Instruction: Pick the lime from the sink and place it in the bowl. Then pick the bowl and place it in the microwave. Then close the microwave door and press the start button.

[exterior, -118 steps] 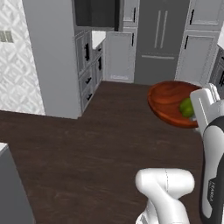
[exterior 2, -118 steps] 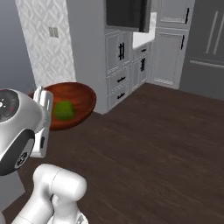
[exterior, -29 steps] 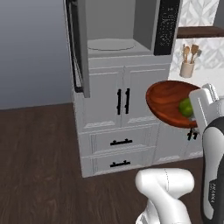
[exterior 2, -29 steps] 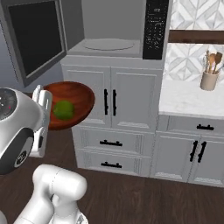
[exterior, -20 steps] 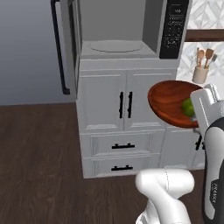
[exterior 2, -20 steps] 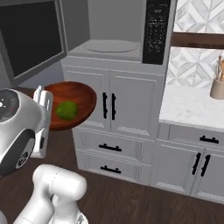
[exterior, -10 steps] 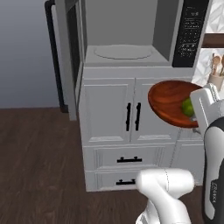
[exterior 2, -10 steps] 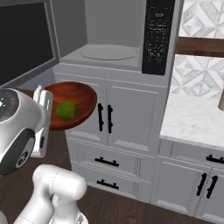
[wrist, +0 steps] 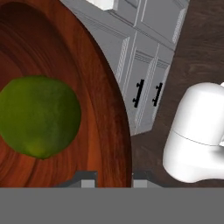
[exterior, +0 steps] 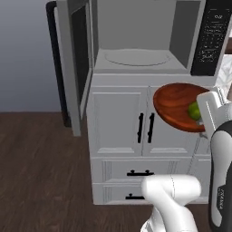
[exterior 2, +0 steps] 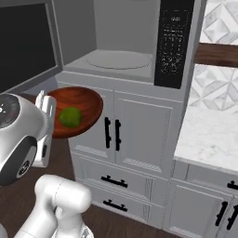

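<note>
The gripper (wrist: 113, 178) pinches the bowl (exterior: 174, 104) by its rim, carrying the lime (exterior 2: 70, 116) inside level, toward the open microwave (exterior: 136, 41) above.

the lime (exterior 2: 70, 116) sits in the reddish-brown bowl (exterior 2: 86, 111), held level below the microwave (exterior: 136, 41). the microwave door (exterior: 77, 63) stands open.

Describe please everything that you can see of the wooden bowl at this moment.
The bowl is wide, shallow and round, of glossy reddish-brown wood with a smooth rim. It is held in the air by the gripper, which is closed on its rim, in front of the white cabinet doors and below the open microwave. The lime lies inside it.
</note>
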